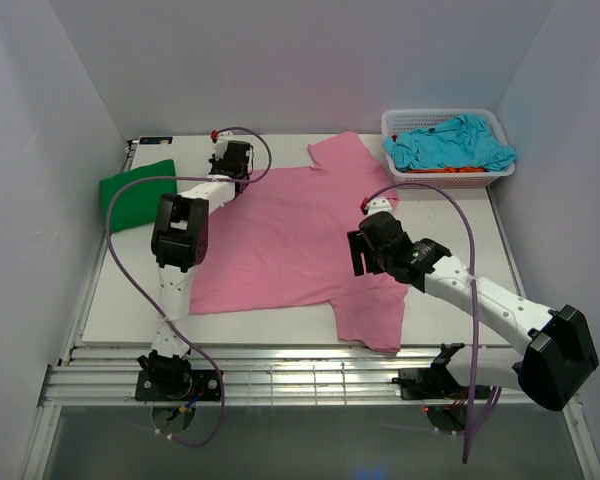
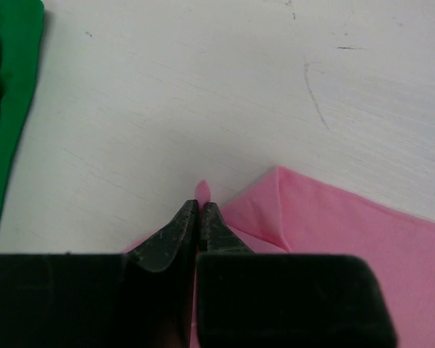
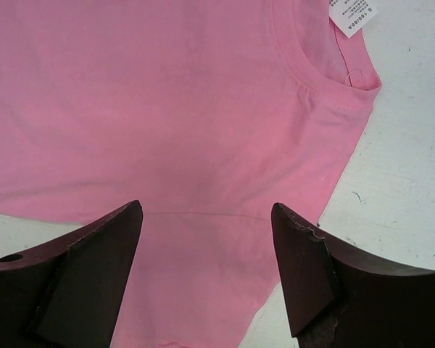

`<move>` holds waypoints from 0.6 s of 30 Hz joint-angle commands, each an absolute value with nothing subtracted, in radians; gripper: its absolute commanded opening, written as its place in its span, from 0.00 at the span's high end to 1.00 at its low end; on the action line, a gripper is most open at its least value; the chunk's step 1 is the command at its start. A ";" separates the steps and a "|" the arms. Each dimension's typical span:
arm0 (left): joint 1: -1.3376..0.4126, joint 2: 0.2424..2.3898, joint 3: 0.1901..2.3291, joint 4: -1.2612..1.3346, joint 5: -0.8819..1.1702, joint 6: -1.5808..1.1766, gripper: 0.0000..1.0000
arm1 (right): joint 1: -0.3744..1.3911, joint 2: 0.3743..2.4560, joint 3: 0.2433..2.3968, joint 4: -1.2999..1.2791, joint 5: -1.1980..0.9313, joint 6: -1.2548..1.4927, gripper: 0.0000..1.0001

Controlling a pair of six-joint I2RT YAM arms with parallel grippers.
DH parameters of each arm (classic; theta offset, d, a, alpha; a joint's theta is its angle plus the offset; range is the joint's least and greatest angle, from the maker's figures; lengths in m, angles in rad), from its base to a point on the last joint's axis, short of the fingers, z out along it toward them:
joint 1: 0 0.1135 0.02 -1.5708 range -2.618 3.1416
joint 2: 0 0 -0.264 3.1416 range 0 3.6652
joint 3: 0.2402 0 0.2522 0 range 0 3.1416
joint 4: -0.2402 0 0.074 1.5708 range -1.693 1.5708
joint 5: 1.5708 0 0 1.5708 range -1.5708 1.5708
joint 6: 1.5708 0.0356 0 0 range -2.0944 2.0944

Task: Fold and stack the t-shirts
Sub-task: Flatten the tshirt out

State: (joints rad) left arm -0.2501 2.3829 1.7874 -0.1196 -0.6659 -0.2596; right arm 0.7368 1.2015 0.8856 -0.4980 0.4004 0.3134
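The pink t-shirt point(image 1: 290, 235) lies spread out across the middle of the worktop point(image 1: 270, 328). The left end effector point(image 2: 199, 208) is pressed together, pinching a corner of the shirt at its far-left edge. The right end effector point(image 3: 206, 210) hangs spread wide over the cloth beside the collar. A green t-shirt point(image 1: 135, 192) lies folded at the left. A turquoise t-shirt point(image 1: 450, 145) and an orange t-shirt point(image 1: 458, 170) sit in the basket point(image 1: 440, 114).

The large t-shirt point(image 1: 280, 235) lies spread on the middle of the table point(image 1: 460, 260). Left of it, near the table's left edge, lies a folded t-shirt point(image 1: 135, 192). The basket point(image 1: 395, 122) stands at the far right corner, with 2 t-shirts point(image 1: 450, 148) in it.
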 commanded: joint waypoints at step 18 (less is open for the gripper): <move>-0.216 2.224 1.813 -0.110 -0.785 -0.247 0.87 | 0.327 1.932 1.598 -0.275 0.181 0.097 0.22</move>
State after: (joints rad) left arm -0.2295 2.3180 1.8000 -0.1188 -0.7422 -0.2481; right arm 0.3500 1.8385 1.4467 -0.3126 0.2840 0.1482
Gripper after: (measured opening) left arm 0.140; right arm 0.786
